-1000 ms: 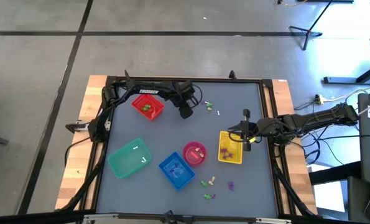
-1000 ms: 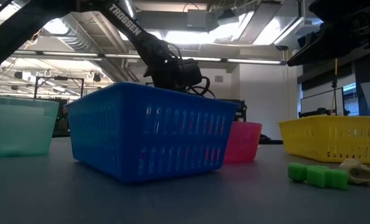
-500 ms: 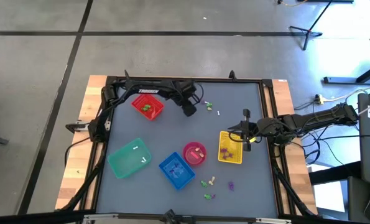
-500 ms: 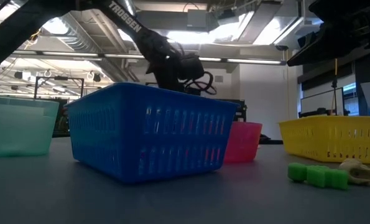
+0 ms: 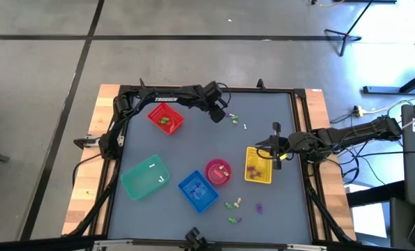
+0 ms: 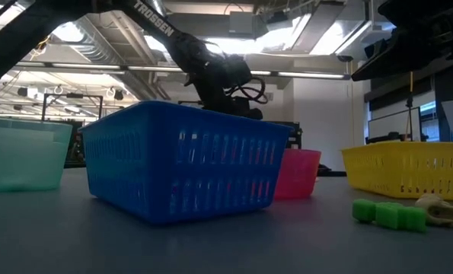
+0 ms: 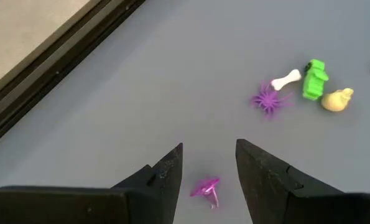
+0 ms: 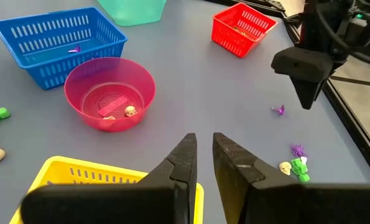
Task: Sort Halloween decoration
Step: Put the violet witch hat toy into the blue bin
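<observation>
While most of the Halloween decoration is still unsorted, reading left to right in the high view: red basket (image 5: 166, 119) holds green pieces. Just right of it, the left gripper (image 5: 219, 116) hangs over bare table with its fingers apart and nothing between them. The left wrist view shows a purple trinket (image 7: 206, 189) on the table directly under that gap. Beyond it lies a cluster: purple spider (image 7: 268, 99), white bone (image 7: 286, 79), green figure (image 7: 314, 78), cream skull (image 7: 337, 99).

Handling judgement: trinkets look like small moulded plastic, so very light, stiff, smooth, and liable to skate or flip when nudged. The purple one seems to have a flat cap on a thin stem; pinching across the cap near the table looks safest.

Further right, the right gripper (image 5: 275, 151) waits above the yellow basket (image 5: 258, 166), fingers nearly together and empty. More loose pieces (image 5: 234, 205) lie near the front edge.
</observation>
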`<state>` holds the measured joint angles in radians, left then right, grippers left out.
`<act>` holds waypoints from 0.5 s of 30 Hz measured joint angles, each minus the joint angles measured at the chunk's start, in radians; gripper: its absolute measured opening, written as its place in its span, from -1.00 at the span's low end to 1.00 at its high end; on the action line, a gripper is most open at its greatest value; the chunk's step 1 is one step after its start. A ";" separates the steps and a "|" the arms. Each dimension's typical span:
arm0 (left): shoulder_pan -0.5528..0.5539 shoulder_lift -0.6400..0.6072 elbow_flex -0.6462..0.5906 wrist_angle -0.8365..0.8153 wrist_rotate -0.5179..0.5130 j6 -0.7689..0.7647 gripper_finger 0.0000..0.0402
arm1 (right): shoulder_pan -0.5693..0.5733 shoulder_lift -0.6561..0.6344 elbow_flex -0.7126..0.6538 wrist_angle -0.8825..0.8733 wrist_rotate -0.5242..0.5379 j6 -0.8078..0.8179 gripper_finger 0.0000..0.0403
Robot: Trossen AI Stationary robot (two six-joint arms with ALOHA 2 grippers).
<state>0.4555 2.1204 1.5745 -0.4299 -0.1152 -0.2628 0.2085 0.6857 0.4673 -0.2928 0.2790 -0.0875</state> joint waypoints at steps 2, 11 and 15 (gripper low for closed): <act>0.004 0.000 -0.001 0.001 -0.001 0.000 -0.33 | 0.000 0.000 0.000 0.000 0.000 0.000 -0.75; 0.017 0.046 -0.003 -0.009 0.004 0.000 -0.33 | 0.000 0.000 0.000 -0.001 -0.002 0.000 -0.75; 0.020 0.049 -0.003 -0.045 0.009 0.000 -0.33 | 0.000 0.000 0.000 -0.001 -0.003 -0.004 -0.75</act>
<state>0.4751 2.1697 1.5715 -0.4745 -0.1063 -0.2626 0.2085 0.6857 0.4673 -0.2941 0.2764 -0.0917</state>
